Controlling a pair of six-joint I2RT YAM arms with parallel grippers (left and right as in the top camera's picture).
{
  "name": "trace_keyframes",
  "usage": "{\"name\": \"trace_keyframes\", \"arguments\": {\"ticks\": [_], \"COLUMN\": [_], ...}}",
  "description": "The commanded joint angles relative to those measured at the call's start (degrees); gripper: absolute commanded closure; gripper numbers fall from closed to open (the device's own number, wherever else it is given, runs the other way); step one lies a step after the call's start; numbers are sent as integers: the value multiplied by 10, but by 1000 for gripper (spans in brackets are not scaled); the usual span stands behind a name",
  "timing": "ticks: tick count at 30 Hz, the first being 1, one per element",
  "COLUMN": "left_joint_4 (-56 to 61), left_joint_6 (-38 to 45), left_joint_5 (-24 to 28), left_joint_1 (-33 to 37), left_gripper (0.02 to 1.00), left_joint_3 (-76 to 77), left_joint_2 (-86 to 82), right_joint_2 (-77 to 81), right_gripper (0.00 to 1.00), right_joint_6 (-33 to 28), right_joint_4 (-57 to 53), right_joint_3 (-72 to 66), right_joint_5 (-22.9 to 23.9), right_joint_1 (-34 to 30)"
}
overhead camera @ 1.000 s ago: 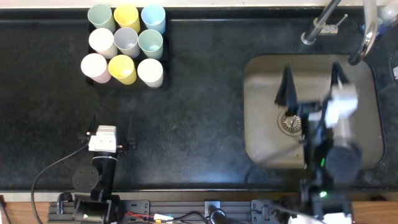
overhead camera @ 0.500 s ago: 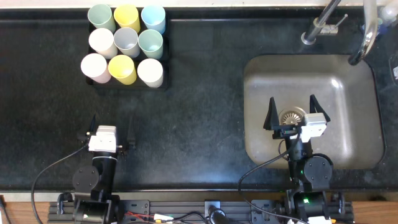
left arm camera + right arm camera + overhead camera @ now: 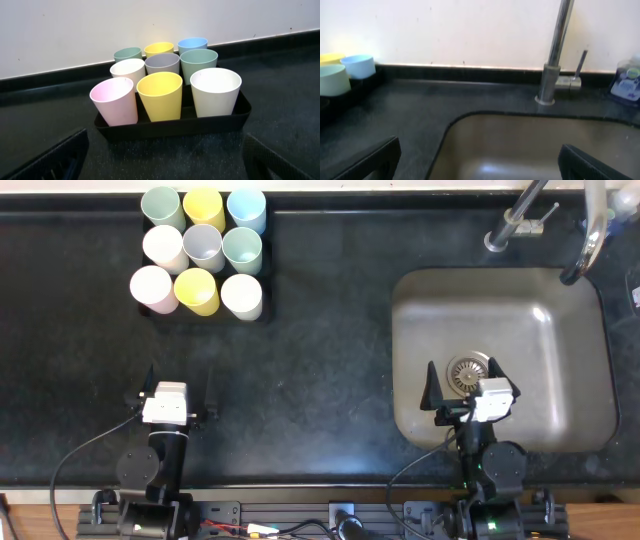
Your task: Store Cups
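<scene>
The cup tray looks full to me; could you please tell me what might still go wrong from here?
The pink cup stands at a corner of the tray and seems to lean outward; a nudge might tip it out.
The cups sit tightly packed, so a finger reaching in could topple neighbours.
The right gripper, open, sits over the sink; swinging sideways low, it might clip the rim.

In the top view the tap [image 3: 515, 218], at 1 o'clock, runs off the frame, as does a bottle [image 3: 636, 295] at 2 o'clock. In the left wrist view the front cups [image 3: 160, 95] hide the lower parts of the six behind them, and the tray [image 3: 170, 128] floor is covered. The right wrist view crops the tap's spout, the bottle and a green cup [image 3: 334, 80].
</scene>
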Motion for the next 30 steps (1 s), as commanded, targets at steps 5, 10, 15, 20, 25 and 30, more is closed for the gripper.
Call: {"name": "trace_keyframes", "arguments": {"ticks": [5,10,15,20,25,30], "left_joint_4": [-1,-1,-1,-1,-1,-1], "left_joint_6": [8,8,8,8,8,8], "left_joint_5": [5,5,5,5,5,5], "left_joint_1": [-1,-1,-1,-1,-1,-1], "left_gripper": [20,20,20,20,20,20], "left_joint_3": [-1,-1,-1,-1,-1,-1], "left_joint_2": [-4,-4,-4,-4,-4,-4], "right_joint_2": [-33,-33,-33,-33,-33,-33], "right_gripper": [3,5,5,5,5,3], "right_joint_6": [-2,-2,-2,-2,-2,-2], "right_joint_4": [1,1,1,1,1,1], "right_joint_3": [-8,-8,-8,-8,-8,-8], "right_joint_5": [-5,-5,-5,-5,-5,-5], "right_joint_1": [-22,-62,-74,-73,-73,-73]}}
